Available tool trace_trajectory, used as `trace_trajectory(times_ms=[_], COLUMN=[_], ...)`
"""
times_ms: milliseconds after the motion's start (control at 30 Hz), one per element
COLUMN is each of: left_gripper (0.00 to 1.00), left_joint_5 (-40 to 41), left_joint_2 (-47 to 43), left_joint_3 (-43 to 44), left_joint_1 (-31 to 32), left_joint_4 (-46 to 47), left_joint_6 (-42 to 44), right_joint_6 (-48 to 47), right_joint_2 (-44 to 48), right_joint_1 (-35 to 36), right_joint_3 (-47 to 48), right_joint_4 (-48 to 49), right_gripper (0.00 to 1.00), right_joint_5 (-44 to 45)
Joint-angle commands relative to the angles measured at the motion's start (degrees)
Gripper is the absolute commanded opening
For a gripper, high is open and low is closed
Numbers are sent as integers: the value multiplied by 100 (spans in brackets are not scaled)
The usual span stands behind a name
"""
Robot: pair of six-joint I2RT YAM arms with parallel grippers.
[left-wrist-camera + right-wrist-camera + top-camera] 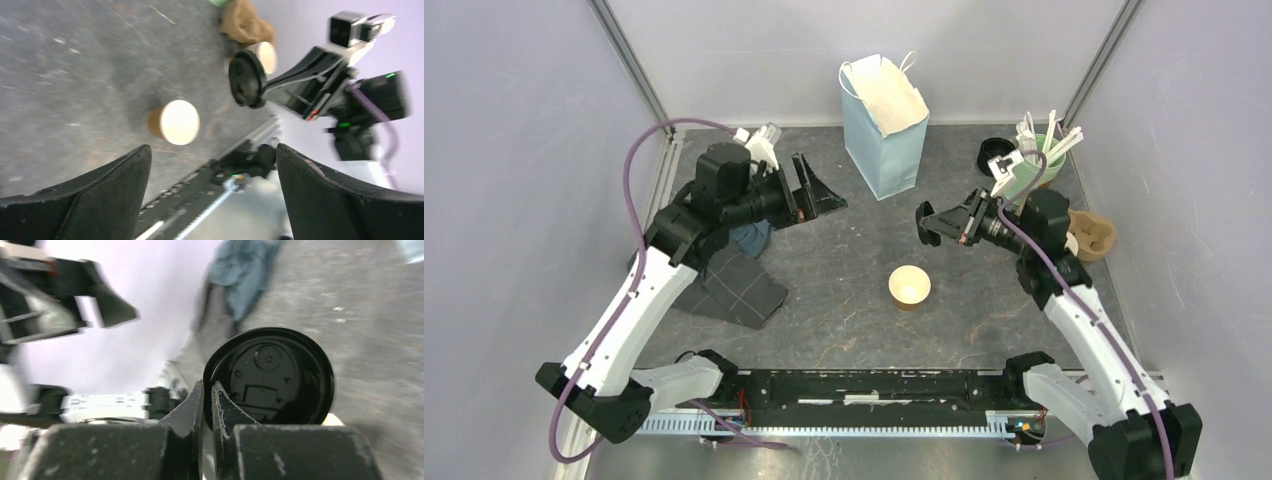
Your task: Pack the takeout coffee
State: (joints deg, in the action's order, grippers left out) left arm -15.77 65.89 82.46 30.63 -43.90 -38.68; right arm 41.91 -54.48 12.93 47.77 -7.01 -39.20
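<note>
The brown paper cup (909,287) stands upright and lidless on the grey bench (844,310), in the open space between my two arms. Its black lid (927,223) is off the cup and in the air, just behind it and slightly to its right, turned on edge. My right end effector (944,222) has its jaws nearly closed, pinching the lid's rim. The face toward my right wrist camera carries a raised circle and a rectangle. Any lettering there is too blurred to read.

My left end effector (819,190) hangs well to the left of the cup and further back, its jaws spread wide and holding nothing.

Behind the cup, near the back wall, stands a pale blue paper bag (882,125) with white handles, and I can make out no print on it. Behind the cup and to its right sit a green holder of white sticks (1039,160) and a brown pulp carrier (1092,235). To the cup's left lie a dark blue cloth (749,238) and a dark grey wedge (729,285).
</note>
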Motion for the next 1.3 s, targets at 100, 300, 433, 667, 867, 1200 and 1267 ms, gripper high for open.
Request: trace_trajectory(times_ms=[100, 300, 433, 667, 867, 1200, 1267], left_gripper=[100, 100, 100, 100, 100, 100, 100], left_joint_5=[-1438, -1275, -1000, -769, -747, -810, -835], left_joint_2=[-593, -192, 14, 237, 323, 441, 457], left_joint_3=[-1433, -1167, -1100, -1175, -1162, -1152, -1145], left_joint_1=[130, 569, 816, 1252, 1303, 1357, 1373], left_joint_4=[3428, 3829, 4138, 4367, 4627, 4858, 4914], left_joint_6=[-3299, -3486, -3600, -3675, -3693, -3763, -3780], right_joint_6=[4014, 4810, 5304, 5734, 5826, 5841, 5830], right_joint_2=[495, 304, 155, -145, -229, -171, -144], right_joint_1=[49, 290, 332, 357, 357, 365, 377], right_joint_3=[-687, -689, -649, -514, -565, -726, -815], right_joint_4=[4654, 5656, 6240, 6825, 6955, 6993, 7000], right_gripper=[3, 2, 1, 1, 1, 0, 0], right_joint_5=[-906, -751, -600, -662, -677, -659, -642])
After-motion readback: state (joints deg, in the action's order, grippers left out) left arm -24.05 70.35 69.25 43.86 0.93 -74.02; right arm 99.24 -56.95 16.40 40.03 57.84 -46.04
